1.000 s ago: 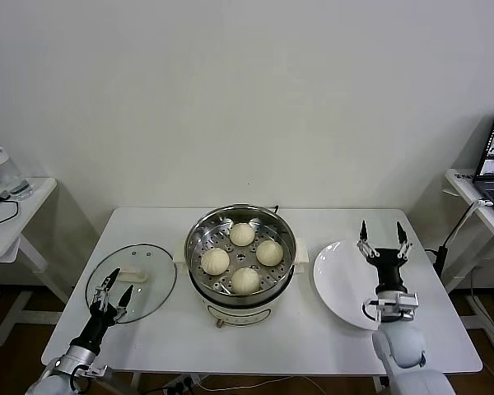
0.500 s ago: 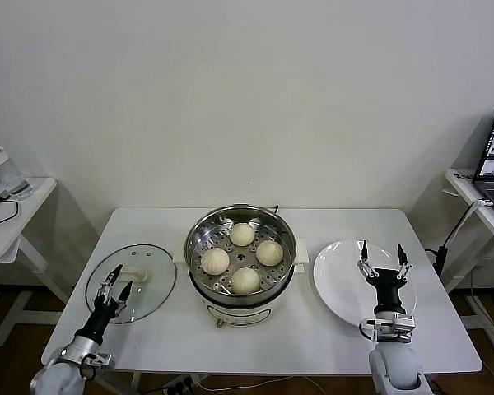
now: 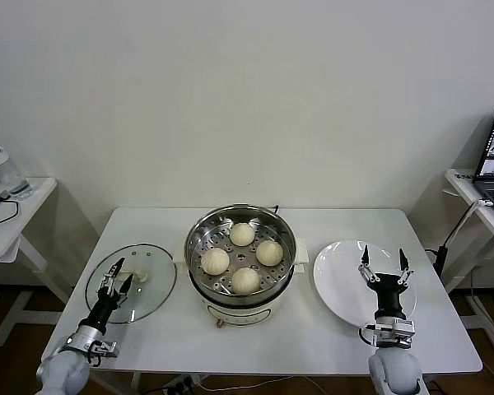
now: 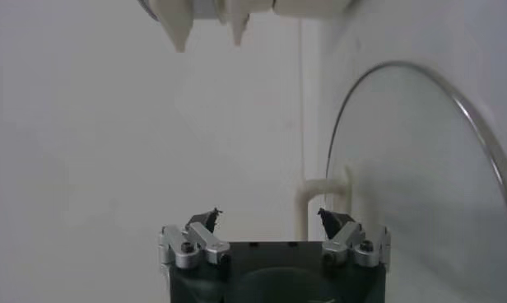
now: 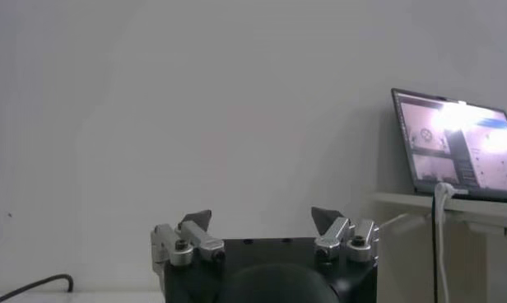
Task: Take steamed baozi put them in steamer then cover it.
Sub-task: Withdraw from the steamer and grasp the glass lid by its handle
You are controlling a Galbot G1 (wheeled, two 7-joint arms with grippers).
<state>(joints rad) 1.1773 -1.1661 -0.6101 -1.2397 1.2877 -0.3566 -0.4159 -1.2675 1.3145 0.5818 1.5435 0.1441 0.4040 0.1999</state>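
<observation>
Now the table [image 3: 255, 337] carries the steamer [image 3: 241, 255] at centre, four buns [image 3: 245, 280] inside; the glass lid [image 3: 132, 282] lies flat to its left, under the left gripper [image 3: 115, 281], jaws apart; right gripper [image 3: 384, 266], also apart, hovers over the plate [image 3: 346, 284].

No readable text, label, brand name, number or sign appears anywhere in these views. The laptop [image 5: 456, 142] on the side desk shows a lit screen with bright window-like panels, but whatever is on it is too small and blurred to read. The steamer [image 3: 241, 254], the glass lid [image 3: 132, 282] and the white plate [image 3: 346, 282] carry no visible markings.
</observation>
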